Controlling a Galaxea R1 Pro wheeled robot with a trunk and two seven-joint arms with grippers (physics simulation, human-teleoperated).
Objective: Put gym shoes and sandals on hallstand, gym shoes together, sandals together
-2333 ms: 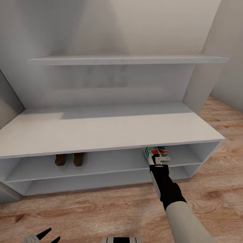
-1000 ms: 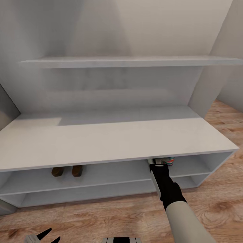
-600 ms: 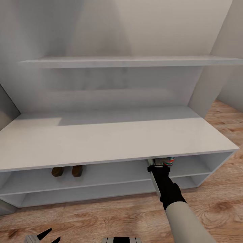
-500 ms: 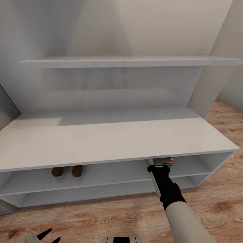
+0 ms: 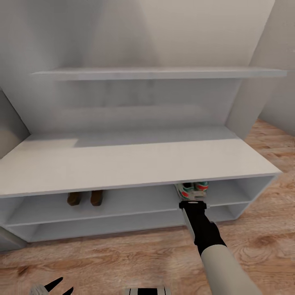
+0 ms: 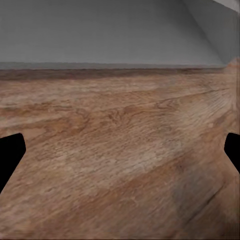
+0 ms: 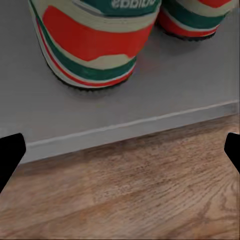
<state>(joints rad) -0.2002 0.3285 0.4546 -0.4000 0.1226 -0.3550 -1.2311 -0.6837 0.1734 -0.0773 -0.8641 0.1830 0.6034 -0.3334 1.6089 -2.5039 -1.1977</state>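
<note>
Your right arm has drawn back from the hallstand (image 5: 135,162) over the last couple of seconds: the right gripper (image 5: 193,203) earlier reached in among the gym shoes (image 5: 191,189), and now sits just outside the front edge of the upper tier, apart from them. The head camera has also shifted a little, so the whole picture sits differently.

The two gym shoes stand side by side on the upper tier of the open base, at the right part of the rack, heels toward you. In your right wrist view the nearer heel (image 7: 92,37) shows a cream body, a red heel panel, green and red stripes along the sole and a green collar band with white lettering; the second heel (image 7: 197,17) stands just beside it. Both rest on the grey shelf board, not on the corridor floor (image 5: 135,258).

The two sandals (image 5: 85,198) sit on the same tier, well to the left, dark brown, next to each other.

Above the shoes the wide top board of the base overhangs and hides their front parts in the head view; higher up runs a long shelf (image 5: 159,73) on the grey back panel.

Your right gripper is released and holds nothing; its black fingertips (image 7: 10,152) stand wide apart. The left gripper (image 5: 57,285) hangs low over the wood floor, likewise spread and holding nothing.
</note>
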